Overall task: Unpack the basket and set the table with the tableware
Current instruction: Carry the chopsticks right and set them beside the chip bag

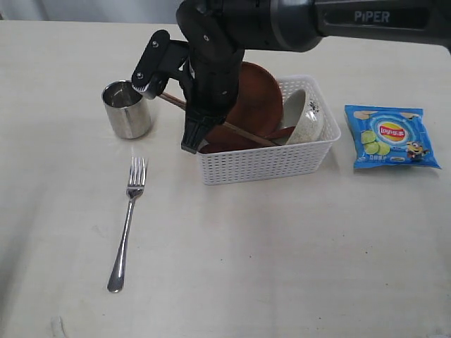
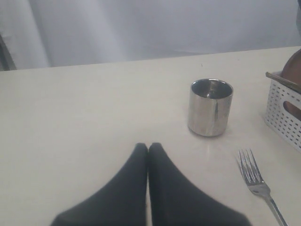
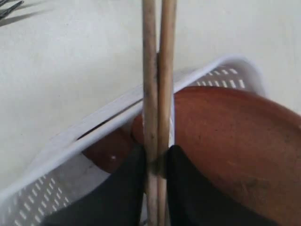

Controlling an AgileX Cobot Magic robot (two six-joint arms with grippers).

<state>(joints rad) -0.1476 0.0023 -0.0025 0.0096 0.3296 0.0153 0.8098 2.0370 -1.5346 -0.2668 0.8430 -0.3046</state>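
- Right wrist view: the right gripper (image 3: 157, 162) has its two black fingers pressed against either side of a pair of thin, pale wooden chopsticks (image 3: 158, 70). It pinches them just inside the white perforated plastic basket (image 3: 89, 132).
- The chopsticks cross the basket's rolled rim and pass over the round reddish-brown plate (image 3: 225, 136) leaning inside.
- The step in hand looks like taking the chopsticks out. The shiny steel cup (image 1: 128, 109) and steel fork (image 1: 127, 225) already sit on the plain off-white table (image 1: 296, 253). The plate and the white bowl with a dark floral mark (image 1: 307, 116) are not yet unpacked.
- The next move calls for a straight lift until the sticks clear the rim and plate, then a carry to bare tabletop. The pair could scissor apart if the pinch is off-centre.
- The cup stands near the basket's left corner, close to the arm. The fork lies in front of it.
- A blue chip bag (image 1: 392, 137) lies to the right, well apart. Open room lies in front of the basket.
- The left gripper (image 2: 148, 150) has its fingers pressed together on nothing, well above the table and facing the cup.
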